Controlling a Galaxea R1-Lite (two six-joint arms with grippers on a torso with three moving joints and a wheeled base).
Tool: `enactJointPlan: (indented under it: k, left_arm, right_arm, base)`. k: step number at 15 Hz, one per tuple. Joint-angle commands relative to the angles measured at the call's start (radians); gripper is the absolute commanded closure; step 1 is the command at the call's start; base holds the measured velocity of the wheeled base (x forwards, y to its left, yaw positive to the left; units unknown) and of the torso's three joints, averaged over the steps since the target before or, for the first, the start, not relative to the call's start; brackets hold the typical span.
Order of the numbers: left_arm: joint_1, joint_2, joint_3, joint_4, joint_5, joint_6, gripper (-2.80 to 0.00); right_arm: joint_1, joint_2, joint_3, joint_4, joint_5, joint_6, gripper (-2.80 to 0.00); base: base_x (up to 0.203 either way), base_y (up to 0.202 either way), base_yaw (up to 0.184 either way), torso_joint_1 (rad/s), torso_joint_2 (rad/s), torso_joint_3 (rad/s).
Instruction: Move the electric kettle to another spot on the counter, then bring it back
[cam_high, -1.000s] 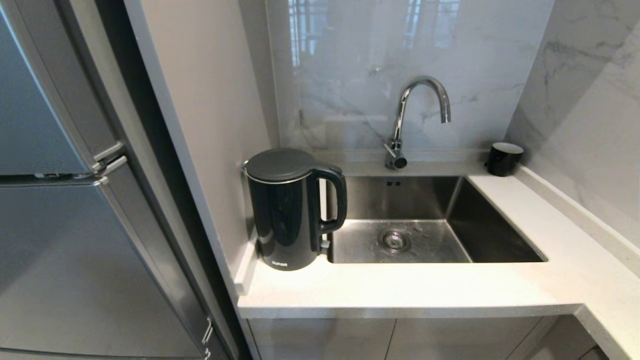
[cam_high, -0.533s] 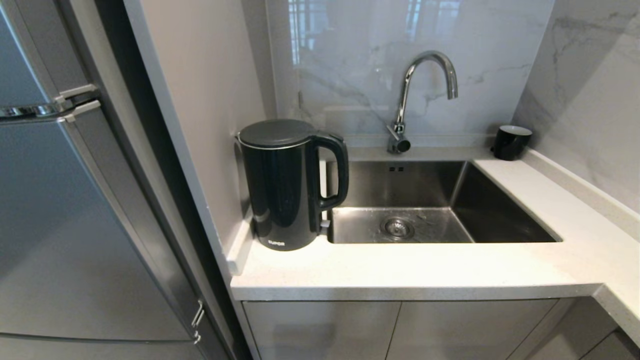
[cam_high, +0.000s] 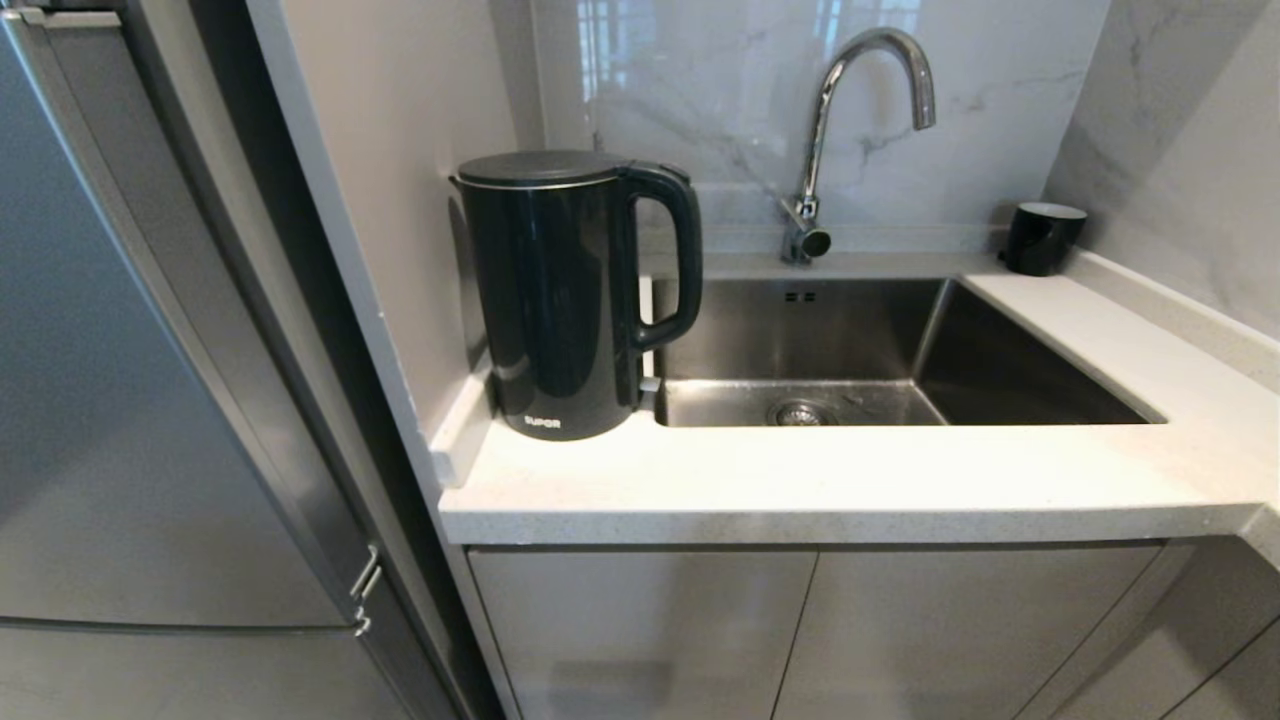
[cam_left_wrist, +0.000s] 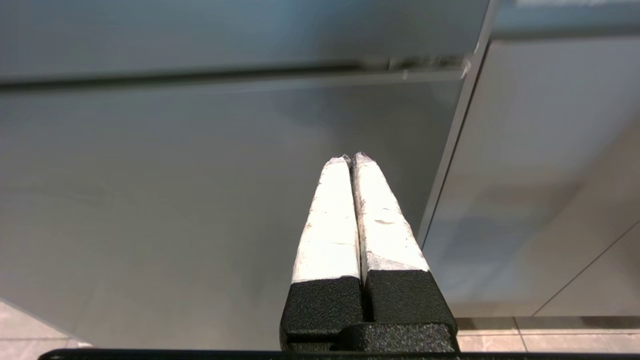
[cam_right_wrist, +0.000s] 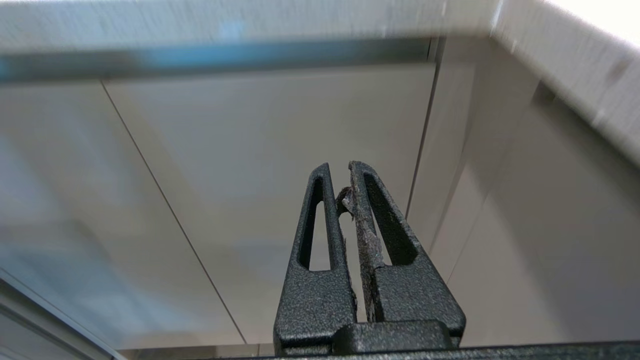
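On the far left of the head view a tall grey metal fridge (cam_high: 150, 400) runs out of the picture at the top, left and bottom, so only part of its doors shows. Beside it a pale wall panel (cam_high: 400, 180) ends at the counter. The tall glossy black electric kettle (cam_high: 560, 300), with a flat lid, a big loop handle and white lettering near its base, stands upright at the left end of the long off-white speckled stone counter (cam_high: 850, 485), close against the panel, its handle turned toward the stainless steel sink (cam_high: 1000, 370). The near wall of the sink is hidden behind the counter's front edge, and only part of the round drain (cam_high: 800, 412) shows above it. A curved chrome tap (cam_high: 830, 120) rises behind the basin, and a small black cup with a white inside (cam_high: 1042, 238) sits at the back right corner of the counter, well apart from the kettle. The right end of the counter is cut off. Neither arm shows in the head view. The left gripper (cam_left_wrist: 352, 159) has its white-padded fingers pressed together with nothing between them, pointing at the grey fridge front low down. The right gripper (cam_right_wrist: 339, 172) has its black slotted fingers nearly together, holding nothing, with frayed padding between them, facing pale cabinet doors (cam_right_wrist: 275, 175) under the counter's edge.
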Motion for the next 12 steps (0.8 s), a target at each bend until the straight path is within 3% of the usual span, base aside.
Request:
enactJointPlan:
  k: [1, 7, 12]
  left_arm:
    - [0.000, 0.001, 0.000, 0.000, 0.000, 0.000, 0.00]
    - [0.000, 0.001, 0.000, 0.000, 0.000, 0.000, 0.00]
    - [0.000, 0.001, 0.000, 0.000, 0.000, 0.000, 0.00]
  right_arm:
    - [0.000, 0.000, 0.000, 0.000, 0.000, 0.000, 0.00]
    - [0.000, 0.000, 0.000, 0.000, 0.000, 0.000, 0.00]
    - [0.000, 0.000, 0.000, 0.000, 0.000, 0.000, 0.00]
  base:
    - [0.000, 0.000, 0.000, -0.074, 0.47, 0.398]
    - [0.000, 0.000, 0.000, -0.026, 0.44, 0.409]
    - [0.000, 0.000, 0.000, 0.003, 0.07, 0.077]
